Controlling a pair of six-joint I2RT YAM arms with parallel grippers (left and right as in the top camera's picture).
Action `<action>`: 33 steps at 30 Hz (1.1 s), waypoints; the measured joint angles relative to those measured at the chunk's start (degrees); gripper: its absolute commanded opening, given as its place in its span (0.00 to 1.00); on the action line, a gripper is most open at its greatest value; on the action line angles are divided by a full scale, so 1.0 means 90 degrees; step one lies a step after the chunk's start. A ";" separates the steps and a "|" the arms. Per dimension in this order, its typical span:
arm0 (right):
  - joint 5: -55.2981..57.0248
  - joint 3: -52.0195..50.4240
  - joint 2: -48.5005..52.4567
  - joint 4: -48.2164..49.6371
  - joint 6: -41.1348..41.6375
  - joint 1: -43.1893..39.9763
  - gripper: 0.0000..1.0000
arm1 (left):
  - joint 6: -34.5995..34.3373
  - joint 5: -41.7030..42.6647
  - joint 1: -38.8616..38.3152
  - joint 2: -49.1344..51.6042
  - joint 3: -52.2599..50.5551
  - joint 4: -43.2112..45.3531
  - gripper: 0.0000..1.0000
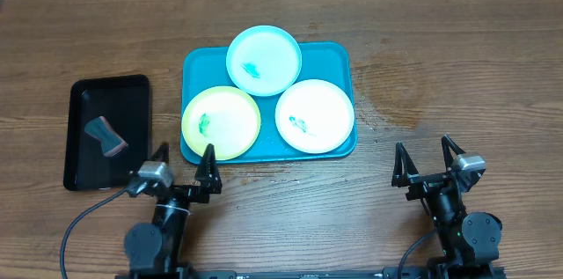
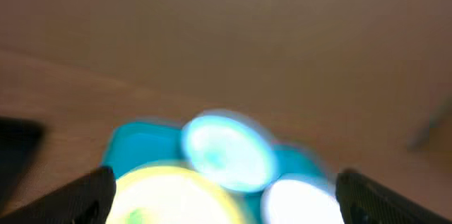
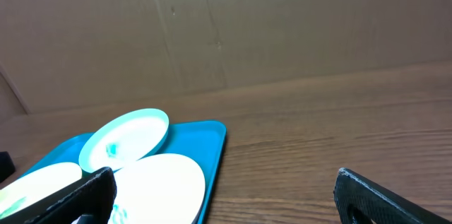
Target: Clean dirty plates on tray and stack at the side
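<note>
The turquoise tray (image 1: 198,63) lies mid-table and holds three plates. The light blue plate (image 1: 264,59) rests at the back, overlapping the yellow-green plate (image 1: 221,122) at front left and the white plate (image 1: 315,115) at front right. Each has a teal-green smear in its centre. My left gripper (image 1: 185,161) is open and empty, just in front of the tray's front left corner. My right gripper (image 1: 426,157) is open and empty, above the table right of the tray. The left wrist view is blurred but shows the tray (image 2: 138,143) and plates. The right wrist view shows the tray (image 3: 212,143) at left.
A smaller black tray (image 1: 84,94) lies left of the turquoise tray and holds a grey and dark sponge-like block (image 1: 106,135). A cardboard wall stands behind the wooden table (image 1: 440,68).
</note>
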 measured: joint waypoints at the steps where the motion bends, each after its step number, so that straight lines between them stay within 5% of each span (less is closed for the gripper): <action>1: 0.0002 0.0000 0.0000 0.0000 0.0000 0.0000 1.00 | -0.0270 0.0119 0.0000 0.0000 0.0005 0.0471 1.00; 5: 0.0000 0.0000 0.0002 -0.0002 -0.0002 0.0000 1.00 | -0.0585 0.0126 0.0000 -0.0010 0.0063 0.3245 1.00; 8: 0.0000 0.0000 0.0002 -0.0002 0.0000 0.0000 1.00 | -0.0423 -0.0070 0.0000 -0.0036 0.0381 0.3366 1.00; 15: 0.0000 0.0000 0.0002 -0.0002 0.0000 0.0000 1.00 | 0.0707 -0.0474 0.0000 0.1066 0.2997 -0.0075 1.00; 20: 0.0000 0.0000 0.0005 -0.0005 -0.0002 0.0000 1.00 | 0.1484 -0.0466 0.0000 0.3240 0.5858 -0.3041 0.99; 25: 0.0002 0.0000 0.0005 -0.0002 0.0000 0.0000 1.00 | 0.2504 0.0369 0.0000 0.5578 0.7956 -0.4979 1.00; 33: 0.0000 0.0000 0.0005 0.0000 0.0000 0.0000 1.00 | 0.1979 -0.0780 0.0568 0.8330 1.0673 -0.7519 1.00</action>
